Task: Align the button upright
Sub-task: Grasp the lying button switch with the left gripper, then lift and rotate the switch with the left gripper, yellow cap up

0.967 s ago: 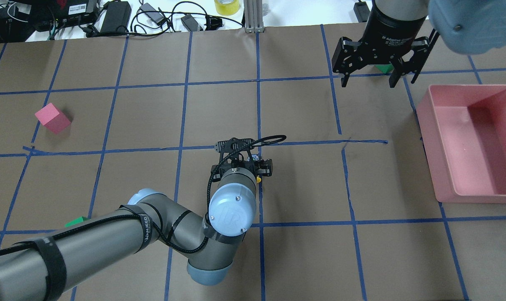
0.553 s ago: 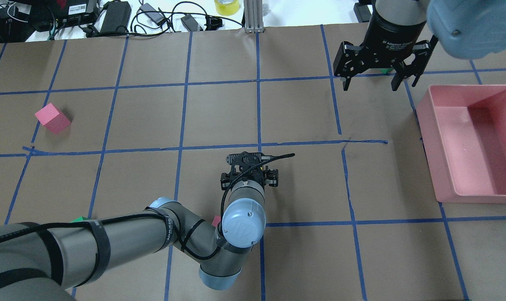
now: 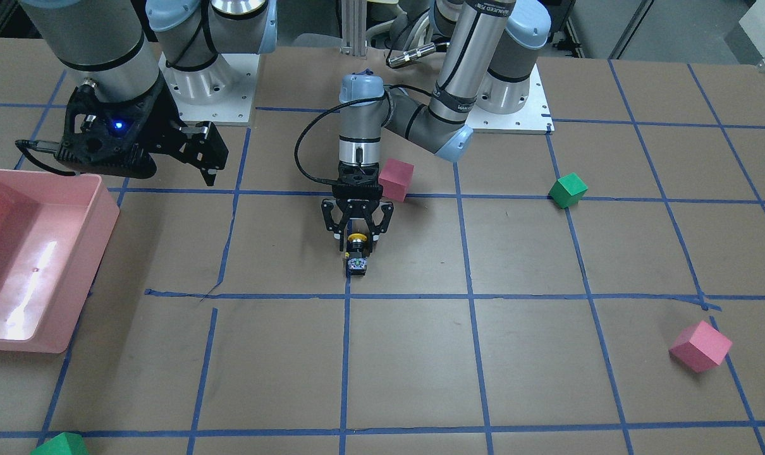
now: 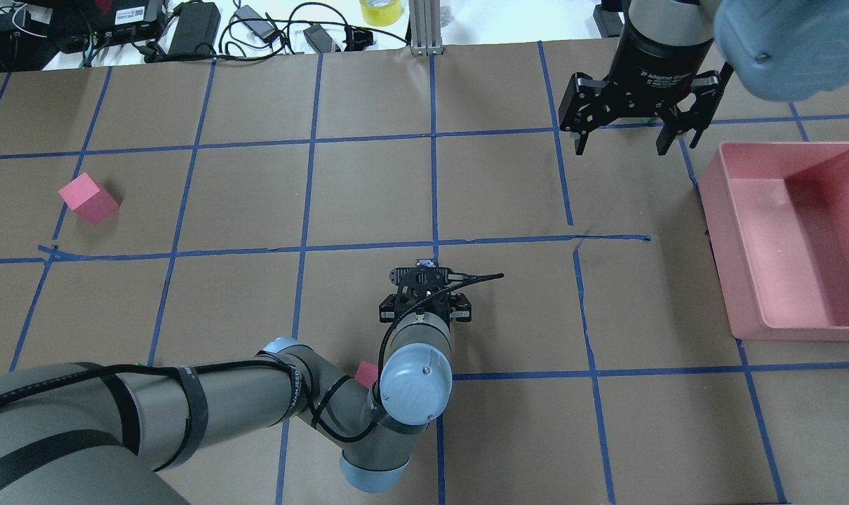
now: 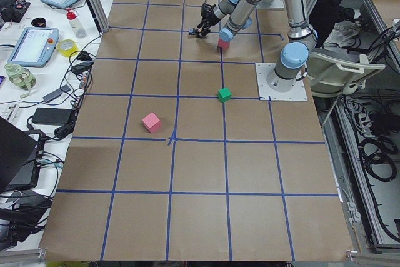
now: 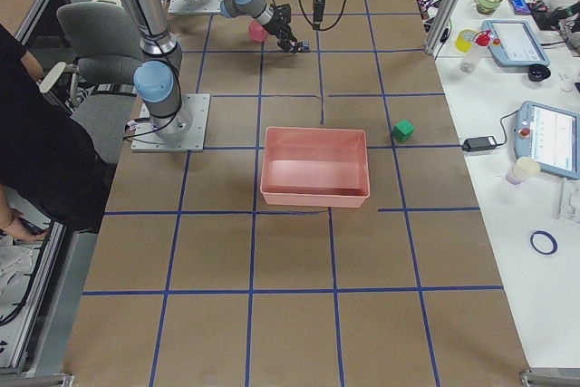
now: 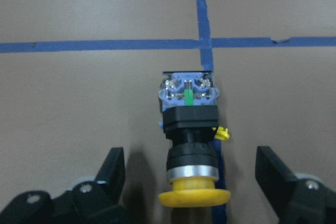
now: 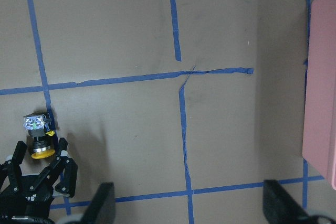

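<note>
The button [image 7: 190, 140] lies on its side on the brown table, on a blue tape line. Its yellow cap points at my left gripper and its silvery base points away. It also shows in the front view [image 3: 356, 254] and the right wrist view [image 8: 38, 134]. My left gripper [image 7: 189, 157] is open, low over the table, with one finger [image 7: 114, 165] on each side of the cap and not touching it. From overhead the left gripper [image 4: 424, 289] hides most of the button. My right gripper [image 4: 620, 147] is open and empty, far off near the bin.
A pink bin [image 4: 718, 231] stands at the right. A pink cube [image 3: 396, 180] sits just behind my left wrist. Another pink cube [image 3: 700, 345] and two green cubes [image 3: 568, 189] [image 3: 60, 444] lie farther off. Cables and boxes line the table's far edge.
My left arm has moved down, so the open gripper now lines up behind the button's cap. The right gripper has stayed in place.
</note>
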